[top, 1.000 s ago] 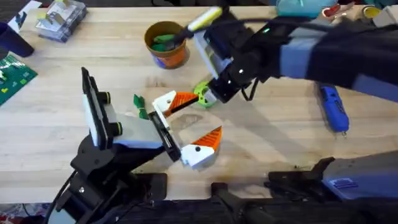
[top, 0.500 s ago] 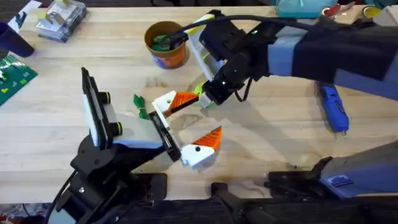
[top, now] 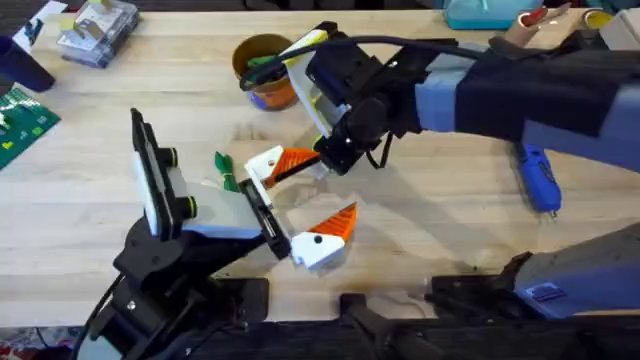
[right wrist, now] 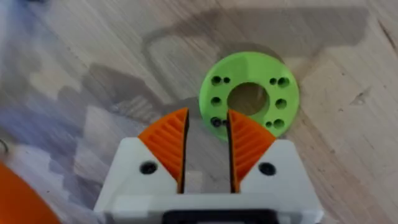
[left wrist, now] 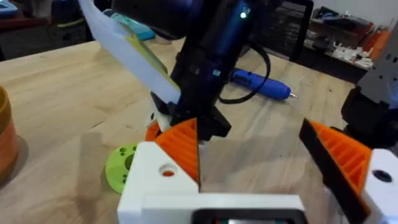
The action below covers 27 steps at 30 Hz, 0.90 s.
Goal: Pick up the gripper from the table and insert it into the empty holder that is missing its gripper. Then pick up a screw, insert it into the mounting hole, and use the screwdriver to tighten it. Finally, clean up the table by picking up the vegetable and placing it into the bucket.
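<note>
The holder (top: pixel 165 195), with a white body and a black plate with yellow-green knobs, sits on my left arm. The gripper (top: pixel 278 166) (left wrist: pixel 163 171) and its dark-dotted twin (top: pixel 322 240) sit on the holder's rail, far apart, so my left gripper (top: pixel 332 188) (left wrist: pixel 250 130) is open. My right gripper (top: pixel 322 164) (right wrist: pixel 208 118) hovers by the gripper's orange tip, its pads a narrow gap apart with nothing between. The blue screwdriver (top: pixel 536 176) (left wrist: pixel 261 84) lies at the right. The bucket (top: pixel 268 82) holds green pieces. A green vegetable (top: pixel 223 166) lies beside the holder. The screw is in a hole of the green disc.
A flat green disc with holes (right wrist: pixel 249 98) (left wrist: pixel 122 168) lies on the table (top: pixel 440 220) at my right fingertips. At the far left are a green circuit board (top: pixel 18 122), a clear plastic box (top: pixel 95 30) and a dark cup (top: pixel 20 62).
My right arm has moved left and a little toward the holder, so its gripper now covers the green disc in the overhead view. The holder, both fingers and the screwdriver have not moved.
</note>
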Tool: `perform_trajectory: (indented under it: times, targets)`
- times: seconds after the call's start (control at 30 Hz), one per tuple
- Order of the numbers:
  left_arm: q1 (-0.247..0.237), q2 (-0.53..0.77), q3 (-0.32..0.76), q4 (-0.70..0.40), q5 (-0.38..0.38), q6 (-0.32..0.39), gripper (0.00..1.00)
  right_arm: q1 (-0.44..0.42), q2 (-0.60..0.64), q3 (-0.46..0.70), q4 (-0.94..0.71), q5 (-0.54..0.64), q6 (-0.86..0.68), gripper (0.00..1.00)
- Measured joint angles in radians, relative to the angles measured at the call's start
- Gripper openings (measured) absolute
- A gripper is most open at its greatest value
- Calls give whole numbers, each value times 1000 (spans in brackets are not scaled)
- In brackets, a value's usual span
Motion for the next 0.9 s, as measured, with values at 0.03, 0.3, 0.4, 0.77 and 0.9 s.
perform_trajectory:
  times: [0.03,0.3,0.4,0.77,0.9]
  targets:
    - [0,0,0,0,0,0,990,0,5,0,0,0,0,367]
    - [0,0,0,0,0,0,990,0,33,2,0,0,-7,367]
    - [0,0,0,0,0,0,990,0,33,2,0,2,-11,261]
    - [0,0,0,0,0,0,990,0,34,2,-1,23,-14,9]
    - [0,0,0,0,0,0,990,0,34,2,-4,33,-14,8]
